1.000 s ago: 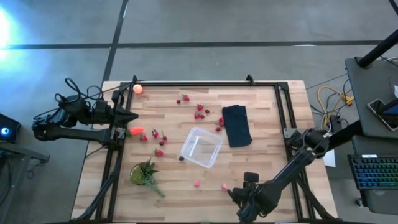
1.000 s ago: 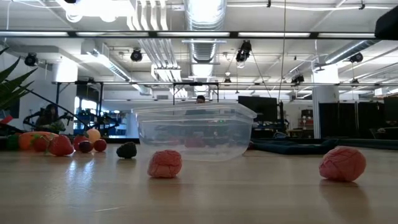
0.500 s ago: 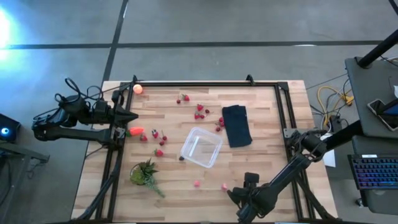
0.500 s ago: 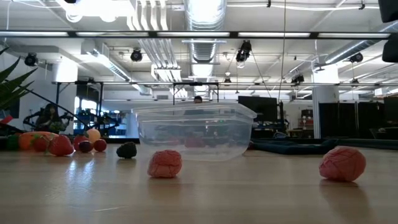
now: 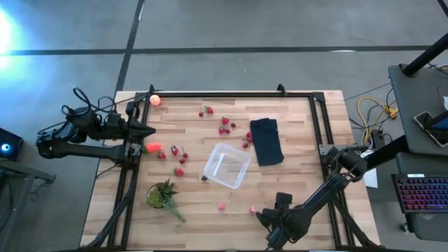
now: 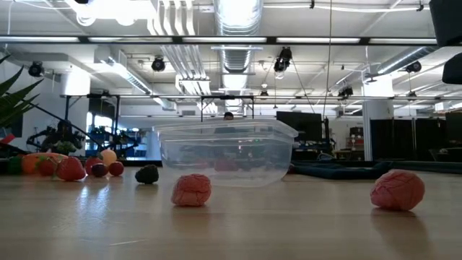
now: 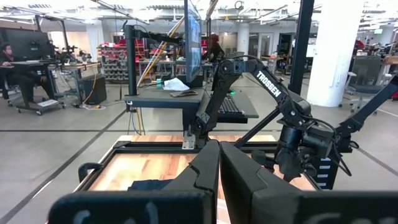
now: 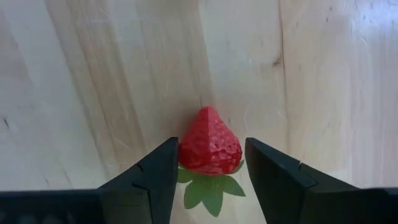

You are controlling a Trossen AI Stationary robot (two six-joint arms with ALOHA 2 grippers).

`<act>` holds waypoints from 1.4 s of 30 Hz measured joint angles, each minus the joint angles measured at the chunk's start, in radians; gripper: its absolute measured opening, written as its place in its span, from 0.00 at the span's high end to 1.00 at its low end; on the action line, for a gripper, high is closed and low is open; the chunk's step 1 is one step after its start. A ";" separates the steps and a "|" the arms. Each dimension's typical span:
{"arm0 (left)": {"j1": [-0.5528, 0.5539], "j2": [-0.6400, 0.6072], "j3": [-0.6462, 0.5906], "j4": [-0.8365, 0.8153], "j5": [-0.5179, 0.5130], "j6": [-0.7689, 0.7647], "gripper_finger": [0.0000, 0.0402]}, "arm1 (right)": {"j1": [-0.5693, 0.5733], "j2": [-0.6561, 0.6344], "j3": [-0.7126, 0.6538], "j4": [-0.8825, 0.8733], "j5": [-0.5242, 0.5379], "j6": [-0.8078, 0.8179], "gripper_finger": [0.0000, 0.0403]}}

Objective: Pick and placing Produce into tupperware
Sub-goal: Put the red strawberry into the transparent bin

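Observation:
A small red strawberry (image 8: pixel 210 148) lies on the wooden table near its front edge, leaves toward the camera; the low view does not show it. My right gripper (image 8: pixel 211 163) hangs open above it, pointing down, one finger on either side in the wrist view; only a dark corner of the gripper (image 6: pixel 449 29) shows in the low view. The clear tupperware (image 5: pixel 226 166) stands mid-table. My left gripper (image 5: pixel 150 131) waits shut and level at the left edge.
A second berry (image 5: pixel 222 206) lies left of the first. More berries (image 5: pixel 225 126), an orange-red piece (image 5: pixel 153 147) and a peach ball (image 5: pixel 155 99) lie beyond the box. A navy cloth (image 5: pixel 266 141) and a green leafy bunch (image 5: pixel 162 194) also lie on the table.
My right gripper has come down toward the strawberry near the front edge; more of it shows at the low view's upper right corner now. The berries and the box have stayed where they were.

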 joint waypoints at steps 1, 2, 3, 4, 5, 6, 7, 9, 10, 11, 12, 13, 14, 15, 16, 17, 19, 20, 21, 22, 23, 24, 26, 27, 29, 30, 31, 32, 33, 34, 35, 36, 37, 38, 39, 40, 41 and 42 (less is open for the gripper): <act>0.000 0.000 0.000 0.000 0.000 0.000 1.00 | -0.002 0.000 0.000 0.000 0.000 0.000 0.58; 0.000 0.000 0.000 0.000 0.000 0.000 1.00 | -0.004 -0.001 0.000 0.000 0.000 0.000 0.60; 0.000 0.000 0.000 0.000 0.000 0.000 1.00 | -0.006 -0.001 0.000 0.000 0.000 0.000 0.62; 0.000 0.000 0.000 0.000 0.000 0.000 1.00 | -0.006 -0.001 0.000 0.001 0.000 0.000 0.63; 0.000 0.000 0.000 0.000 0.000 0.000 1.00 | -0.008 -0.001 0.000 0.003 0.000 0.000 0.65; 0.000 0.000 0.000 0.000 0.000 0.000 1.00 | -0.009 -0.001 0.000 0.003 0.000 0.000 0.66; 0.000 0.000 0.000 0.000 0.000 0.000 1.00 | -0.010 -0.001 0.000 0.004 0.000 0.000 0.68; 0.000 0.000 0.000 0.000 0.000 0.000 1.00 | -0.014 -0.003 0.001 0.005 -0.001 0.003 0.68; 0.000 0.000 0.000 0.000 0.000 0.000 1.00 | -0.016 -0.006 0.001 0.003 -0.001 0.009 0.68; 0.000 0.000 0.000 0.000 0.000 0.000 1.00 | -0.018 -0.009 0.003 0.001 -0.001 0.024 0.68; 0.000 0.000 0.000 0.000 0.000 0.000 1.00 | -0.020 -0.017 0.005 -0.004 0.000 0.047 0.67; 0.000 0.000 0.000 0.000 0.000 0.000 1.00 | -0.021 -0.029 0.007 -0.014 0.006 0.082 0.66; 0.000 0.000 0.000 0.000 0.000 0.000 1.00 | -0.023 -0.044 0.007 -0.027 0.020 0.122 0.65; 0.000 0.000 0.000 0.000 0.000 0.000 1.00 | -0.026 -0.062 0.007 -0.040 0.034 0.167 0.65; 0.000 0.000 0.000 0.000 0.000 0.000 1.00 | -0.032 -0.083 0.007 -0.052 0.053 0.215 0.65; 0.000 0.000 0.000 0.000 0.000 0.000 1.00 | -0.039 -0.106 0.007 -0.069 0.078 0.266 0.65; 0.000 0.000 0.000 0.000 0.000 0.000 1.00 | -0.065 -0.156 0.007 -0.104 0.127 0.338 0.65; 0.000 0.000 0.000 0.000 0.000 0.000 1.00 | -0.084 -0.181 0.008 -0.111 0.145 0.351 0.65; 0.000 0.000 0.000 0.000 0.000 0.000 1.00 | -0.108 -0.202 0.009 -0.109 0.163 0.351 0.65; 0.000 0.000 0.000 0.000 0.000 0.000 1.00 | -0.137 -0.219 0.009 -0.103 0.175 0.338 0.65; 0.000 0.000 0.000 0.000 0.000 0.000 1.00 | -0.169 -0.235 0.009 -0.090 0.180 0.308 0.65; 0.000 0.000 0.000 0.000 0.000 0.000 1.00 | -0.204 -0.245 0.011 -0.074 0.189 0.270 0.65; 0.000 0.000 0.000 0.000 0.000 0.000 1.00 | -0.285 -0.256 0.016 -0.019 0.192 0.179 0.65; 0.000 0.000 0.000 0.000 0.000 0.000 1.00 | -0.328 -0.259 0.017 0.015 0.191 0.135 0.65; 0.000 0.000 0.000 0.000 0.000 0.000 1.00 | -0.410 -0.259 0.022 0.084 0.191 0.066 0.65; 0.000 0.000 0.000 0.000 0.000 0.000 1.00 | -0.448 -0.254 0.027 0.114 0.191 0.033 0.65; 0.000 0.000 0.000 0.000 0.000 0.000 1.00 | -0.483 -0.249 0.034 0.144 0.191 0.000 0.65; 0.000 0.000 0.000 0.000 0.000 0.000 1.00 | -0.513 -0.244 0.042 0.172 0.191 -0.028 0.65; 0.000 0.000 0.000 0.000 0.000 0.000 1.00 | -0.541 -0.235 0.050 0.195 0.190 -0.054 0.65; 0.000 0.000 0.000 0.000 0.000 0.000 1.00 | -0.565 -0.226 0.058 0.212 0.179 -0.076 0.65; 0.000 0.000 0.000 0.000 0.000 0.000 1.00 | -0.587 -0.216 0.066 0.227 0.159 -0.098 0.65; 0.000 0.000 0.000 0.000 0.000 0.000 1.00 | -0.604 -0.203 0.074 0.240 0.135 -0.119 0.65; 0.000 0.000 0.000 0.000 0.000 0.000 1.00 | -0.620 -0.191 0.082 0.246 0.108 -0.137 0.65; 0.000 0.000 0.000 0.000 0.000 0.000 1.00 | -0.632 -0.176 0.091 0.249 0.081 -0.158 0.65; 0.000 0.000 0.000 0.000 0.000 0.000 1.00 | -0.641 -0.160 0.100 0.248 0.056 -0.180 0.65; 0.000 0.000 0.000 0.000 0.000 0.000 1.00 | -0.646 -0.145 0.110 0.248 0.033 -0.198 0.65; 0.000 0.000 0.000 0.000 0.000 0.000 1.00 | -0.649 -0.130 0.118 0.248 0.011 -0.216 0.65; 0.000 0.000 0.000 0.000 0.000 0.000 1.00 | -0.649 -0.116 0.125 0.244 0.000 -0.226 0.65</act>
